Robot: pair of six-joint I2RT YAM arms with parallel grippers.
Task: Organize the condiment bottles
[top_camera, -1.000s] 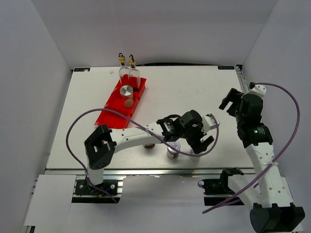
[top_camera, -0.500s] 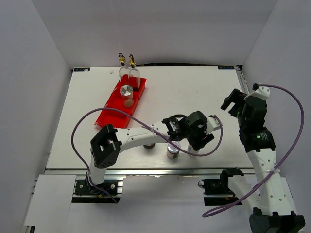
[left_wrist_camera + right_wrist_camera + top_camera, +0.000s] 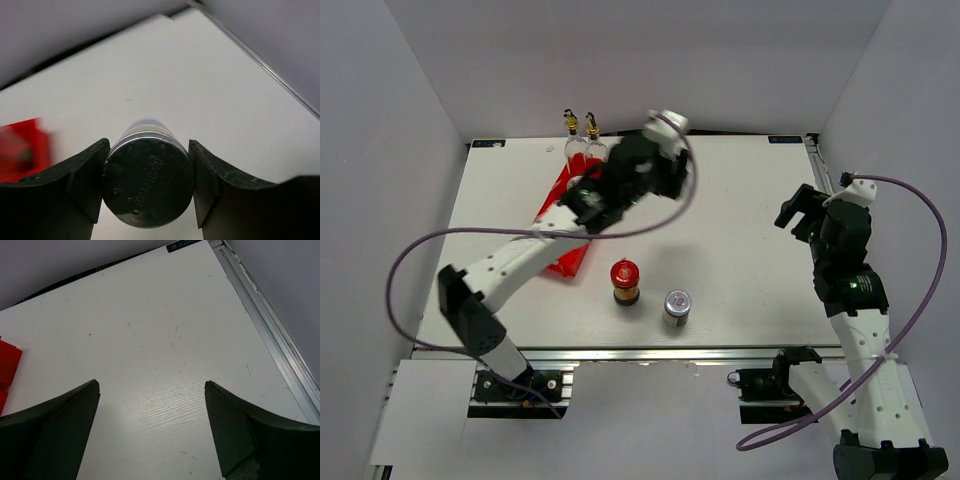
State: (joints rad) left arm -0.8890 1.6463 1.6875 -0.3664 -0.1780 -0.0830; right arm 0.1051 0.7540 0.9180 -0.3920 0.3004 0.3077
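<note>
Clamping a shaker point(image 3: 148, 192) between its fingers, our left gripper point(image 3: 148, 150) hangs above the table point(image 3: 740, 200) beside the red tray point(image 3: 567, 258)'s far end. We see our right gripper point(image 3: 151, 384) spread apart at the right, and the red-lidded jar point(image 3: 624, 278) stands near the front.

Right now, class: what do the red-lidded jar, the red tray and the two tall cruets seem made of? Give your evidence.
Red-lidded jar: glossy red lid, probably plastic; dark body, perhaps glass, too small to tell.
Red tray: bright, smooth, thin-walled, looks like moulded plastic.
Cruets: see-through bodies suggest clear glass; gold spouts look metallic.
</note>
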